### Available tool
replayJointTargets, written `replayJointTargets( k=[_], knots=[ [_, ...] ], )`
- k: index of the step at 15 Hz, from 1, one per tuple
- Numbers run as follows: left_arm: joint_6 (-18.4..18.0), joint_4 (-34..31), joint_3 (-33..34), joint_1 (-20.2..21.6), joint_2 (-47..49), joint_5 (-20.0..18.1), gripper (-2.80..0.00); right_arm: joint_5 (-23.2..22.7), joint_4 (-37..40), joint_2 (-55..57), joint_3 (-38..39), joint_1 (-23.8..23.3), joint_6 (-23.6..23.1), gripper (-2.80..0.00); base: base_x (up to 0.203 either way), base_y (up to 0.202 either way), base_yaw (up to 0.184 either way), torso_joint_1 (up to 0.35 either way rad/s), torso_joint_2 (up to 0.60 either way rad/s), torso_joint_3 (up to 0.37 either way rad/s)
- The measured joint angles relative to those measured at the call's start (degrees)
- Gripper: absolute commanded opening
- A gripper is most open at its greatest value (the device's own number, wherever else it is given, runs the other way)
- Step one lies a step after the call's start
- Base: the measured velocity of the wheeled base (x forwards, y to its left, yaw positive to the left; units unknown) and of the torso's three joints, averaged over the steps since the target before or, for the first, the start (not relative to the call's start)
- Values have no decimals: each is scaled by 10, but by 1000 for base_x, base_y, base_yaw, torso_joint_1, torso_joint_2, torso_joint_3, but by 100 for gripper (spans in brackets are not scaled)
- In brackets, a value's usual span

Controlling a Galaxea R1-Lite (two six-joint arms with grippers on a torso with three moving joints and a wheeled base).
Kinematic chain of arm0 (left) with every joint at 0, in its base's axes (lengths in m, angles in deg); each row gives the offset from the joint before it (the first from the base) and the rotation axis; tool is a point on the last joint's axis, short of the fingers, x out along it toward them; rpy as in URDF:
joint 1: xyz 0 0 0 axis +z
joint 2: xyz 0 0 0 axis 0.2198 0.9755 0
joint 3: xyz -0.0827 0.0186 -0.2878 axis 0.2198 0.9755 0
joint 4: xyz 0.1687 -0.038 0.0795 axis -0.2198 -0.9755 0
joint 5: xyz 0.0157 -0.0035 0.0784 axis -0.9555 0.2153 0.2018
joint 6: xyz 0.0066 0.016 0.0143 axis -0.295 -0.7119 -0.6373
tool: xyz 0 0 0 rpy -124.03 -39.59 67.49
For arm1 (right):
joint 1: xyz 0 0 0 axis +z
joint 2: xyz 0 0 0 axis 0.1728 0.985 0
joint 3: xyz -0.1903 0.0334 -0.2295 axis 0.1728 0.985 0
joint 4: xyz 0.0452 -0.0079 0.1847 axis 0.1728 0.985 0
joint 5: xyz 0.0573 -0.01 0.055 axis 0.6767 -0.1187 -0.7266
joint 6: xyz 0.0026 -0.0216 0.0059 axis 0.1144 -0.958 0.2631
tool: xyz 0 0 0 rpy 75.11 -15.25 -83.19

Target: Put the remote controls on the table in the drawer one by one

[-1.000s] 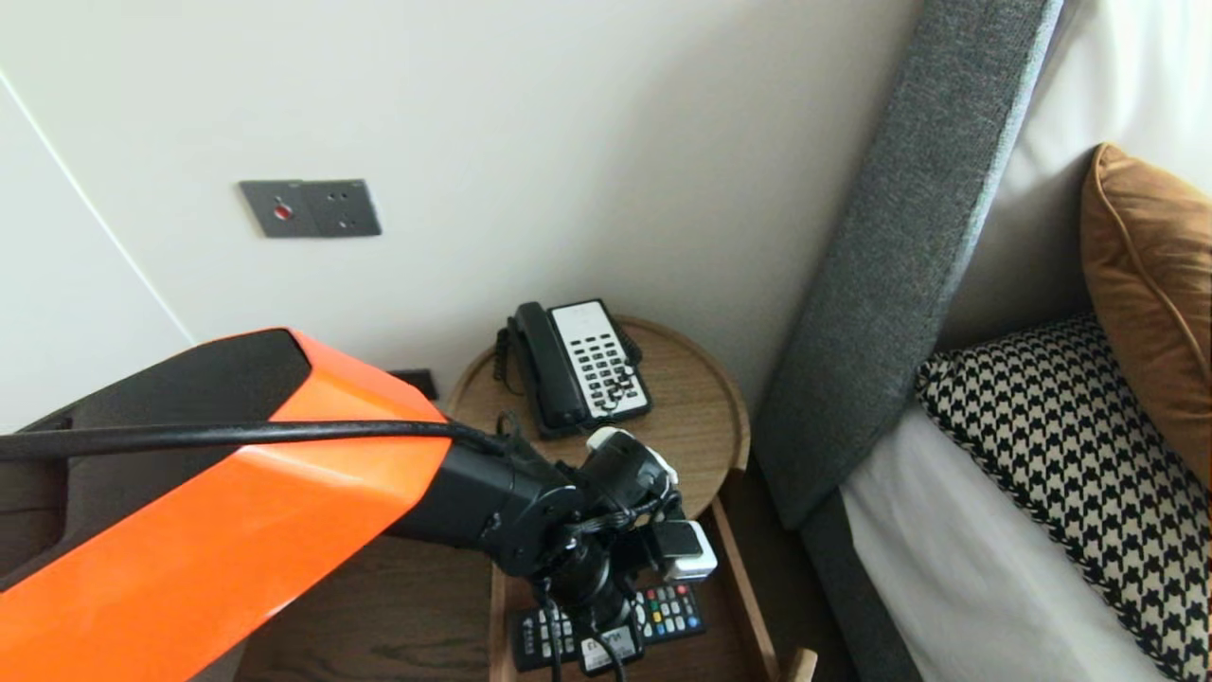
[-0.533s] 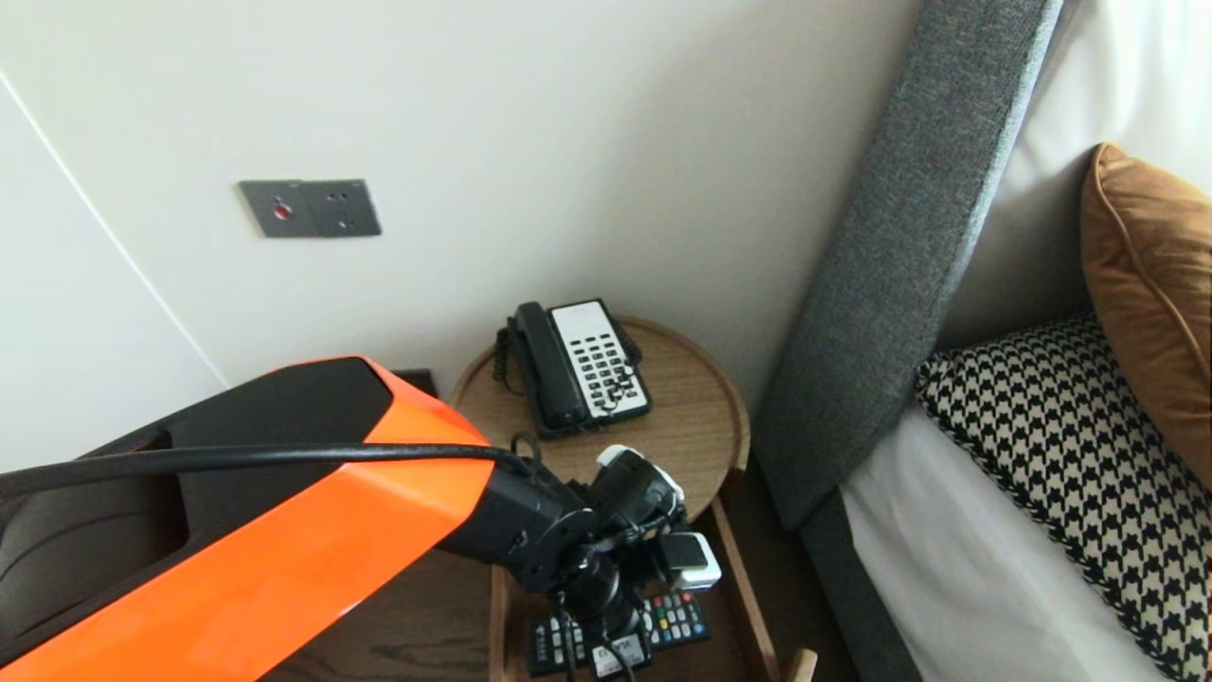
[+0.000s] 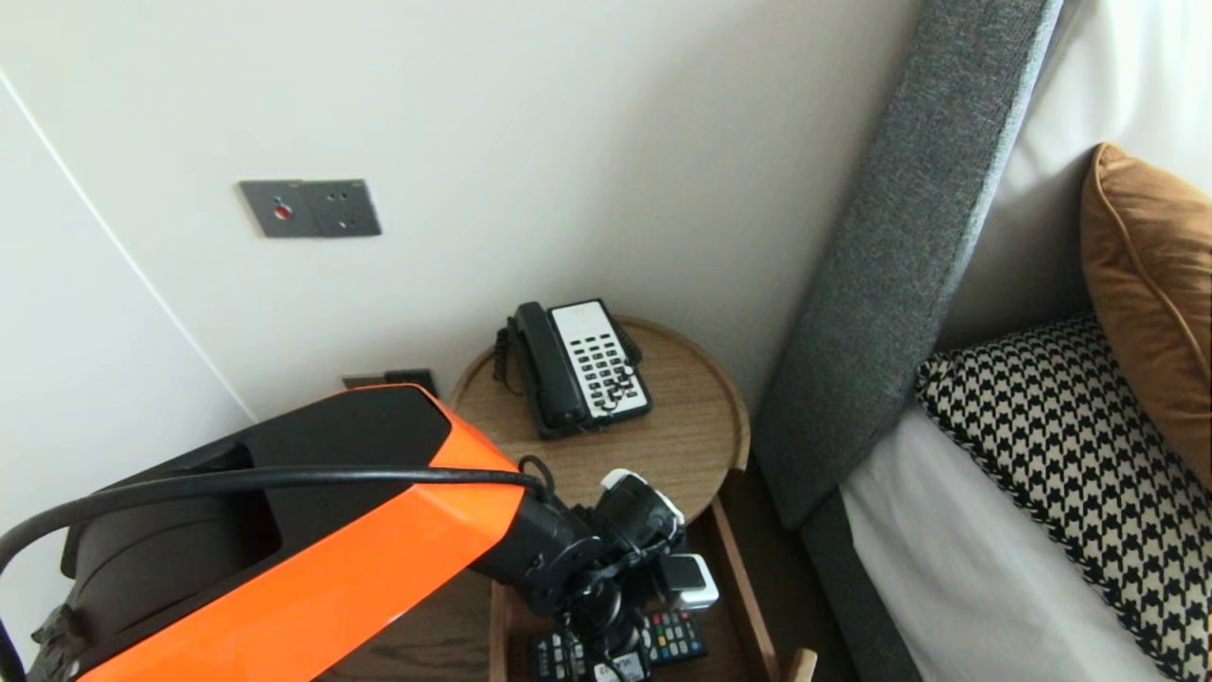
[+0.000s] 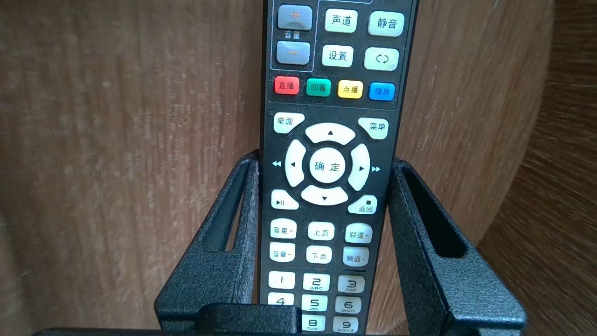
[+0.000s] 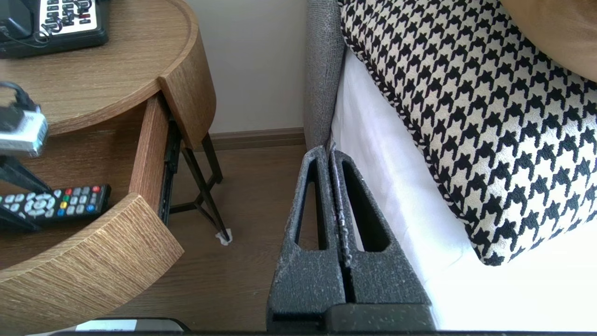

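Inspected at the left gripper (image 4: 326, 160): black, rough-grained, wedge-shaped fingers (image 4: 219, 242) with slotted cut-outs, set partway apart and pinching a remote control (image 4: 326, 140) across its width. Found slim, oblong, of black plastic, with rounded white rubber keys, a ring of arrow keys about a round centre key, a row of red, green, yellow and blue keys, and two grey volume keys. Gripped at the arrow ring, one fingertip against each long edge; number keys toward the wrist, coloured row beyond the fingertips. Located over the floor of the open drawer (image 4: 116, 163), brown wood with fine straight grain and a curved front; placed toward the drawer's front, coloured-key end near the right side wall. Cannot tell whether resting on the floor or lifted clear. Noted above the drawer: round wooden bedside table (image 3: 696, 426), raised rim, matt oak-like veneer, thin black metal legs; black corded telephone (image 3: 579, 365) with a white keypad panel near the back edge of the top. Observed at the right gripper (image 5: 332, 154): same grainy black fingers, pressed flat together, holding nothing, hanging beside the bed's white sheet (image 5: 396, 186), near a houndstooth cushion (image 5: 466, 116) of coarse woven cloth. Recorded further: grey textured fabric headboard (image 3: 909, 237), tan velvety cushion (image 3: 1150, 284), grey wall plate (image 3: 311, 207).
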Motion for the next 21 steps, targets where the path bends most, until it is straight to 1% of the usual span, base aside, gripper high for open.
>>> replayJointTargets(
  k=[4, 7, 14, 21],
  knots=[
    [0, 17, 2, -6, 16, 0, -280, 0, 0, 0, 0, 0, 0, -280, 0, 0, 0, 0, 0, 0],
    [7, 27, 0, -11, 30, 0, -280, 0, 0, 0, 0, 0, 0, -280, 0, 0, 0, 0, 0, 0],
    [15, 27, -4, -12, 46, 0, -280, 0, 0, 0, 0, 0, 0, -280, 0, 0, 0, 0, 0, 0],
    [15, 26, -4, -15, 37, 0, -280, 0, 0, 0, 0, 0, 0, -280, 0, 0, 0, 0, 0, 0]
  ],
)
